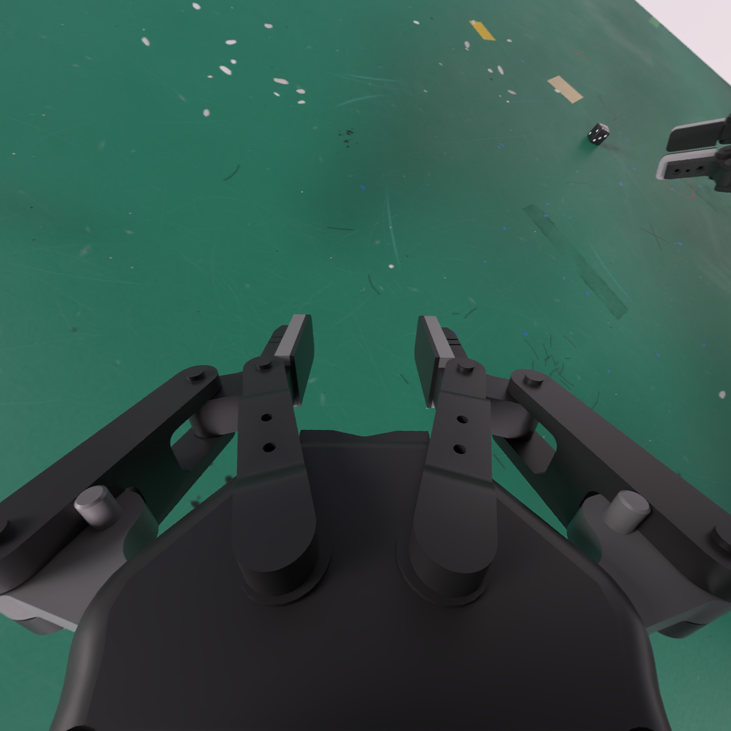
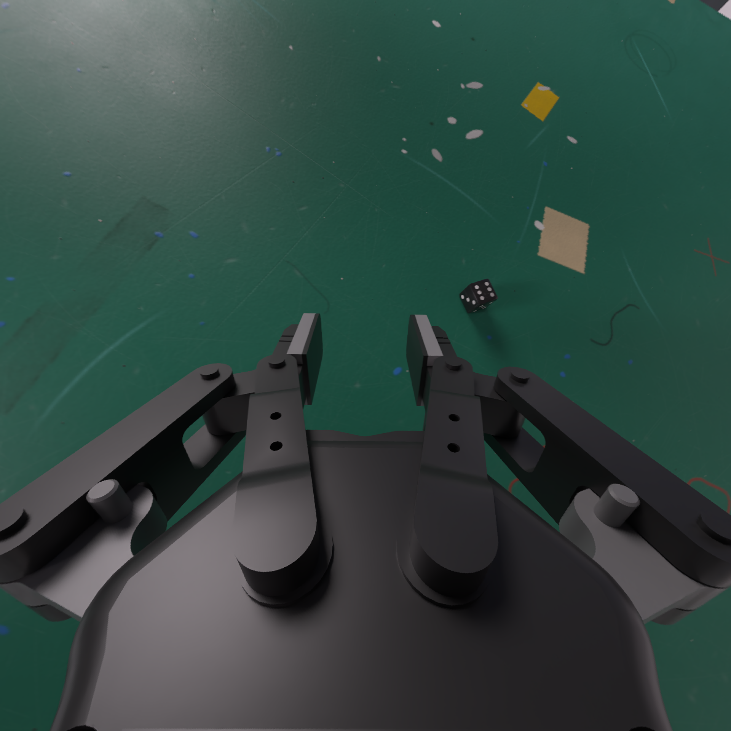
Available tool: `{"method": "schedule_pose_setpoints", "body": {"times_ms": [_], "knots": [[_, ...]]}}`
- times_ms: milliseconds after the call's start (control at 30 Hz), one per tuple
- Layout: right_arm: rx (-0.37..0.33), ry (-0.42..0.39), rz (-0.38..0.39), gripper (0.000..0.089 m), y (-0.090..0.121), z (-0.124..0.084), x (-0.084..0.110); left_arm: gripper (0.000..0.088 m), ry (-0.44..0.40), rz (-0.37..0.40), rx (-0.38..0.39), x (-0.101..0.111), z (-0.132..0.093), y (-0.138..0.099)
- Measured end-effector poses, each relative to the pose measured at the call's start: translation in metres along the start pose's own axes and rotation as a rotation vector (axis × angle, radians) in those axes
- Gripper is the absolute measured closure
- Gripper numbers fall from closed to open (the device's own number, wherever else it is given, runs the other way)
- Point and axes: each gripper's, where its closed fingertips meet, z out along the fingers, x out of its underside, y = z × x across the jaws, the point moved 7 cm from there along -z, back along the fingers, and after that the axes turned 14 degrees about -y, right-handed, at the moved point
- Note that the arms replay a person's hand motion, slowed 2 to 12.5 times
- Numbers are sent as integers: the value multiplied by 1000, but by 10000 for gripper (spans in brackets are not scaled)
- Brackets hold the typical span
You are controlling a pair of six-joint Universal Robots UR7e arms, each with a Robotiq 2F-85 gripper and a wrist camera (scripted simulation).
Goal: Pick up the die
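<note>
A small black die (image 2: 478,295) with white pips lies on the green table, just ahead and to the right of my right gripper (image 2: 364,322). That gripper is open and empty, above the table, with the die outside its right finger. In the left wrist view the die (image 1: 598,134) lies far off at the upper right. My left gripper (image 1: 364,322) is open and empty over bare table, far from the die. The right gripper's fingers (image 1: 688,156) show at the right edge of the left wrist view, close to the die.
A tan patch (image 2: 563,239) and a yellow patch (image 2: 540,101) lie flat on the table beyond the die. The green surface (image 2: 197,158) is scratched and paint-flecked. The table's edge (image 1: 688,43) runs across the upper right corner of the left wrist view.
</note>
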Motion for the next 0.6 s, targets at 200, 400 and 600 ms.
{"method": "schedule_pose_setpoints", "body": {"times_ms": [200, 400, 600], "knots": [[-36, 16, -48, 375, -27, 11, 0, 276, -4, 11, 20, -3, 5, -8], [-88, 59, -114, 316, -50, 28, 1, 145, -3, 59, 1, -9, 9, -13], [-123, 102, -184, 314, -67, 44, 2, 88, -5, 71, -6, -15, 12, -17]]}}
